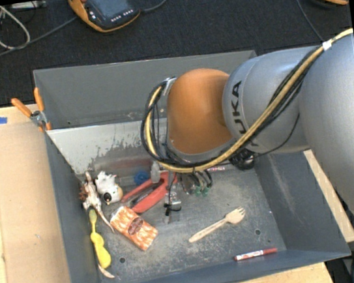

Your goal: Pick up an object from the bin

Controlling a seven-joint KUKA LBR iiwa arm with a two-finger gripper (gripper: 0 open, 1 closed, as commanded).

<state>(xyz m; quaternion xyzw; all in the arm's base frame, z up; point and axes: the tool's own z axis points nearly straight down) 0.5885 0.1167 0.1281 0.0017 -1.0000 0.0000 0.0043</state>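
My gripper (171,203) reaches down from under the orange wrist cover to the middle of the bin floor. It stands at the right end of a red-handled pair of pliers (143,196), which lies slanted on the floor. I cannot see anything held in it. An orange patterned snack packet (134,228) lies just left and in front of it. A small blue piece (141,176) sits behind the pliers. A small green thing (201,190) lies to the gripper's right, partly under the arm.
A pale wooden fork (217,225) lies right of centre. A red and white pen (256,253) rests at the front wall. A white toy figure (108,188) and a yellow toothbrush (98,240) lie along the left wall. The arm covers the bin's back right.
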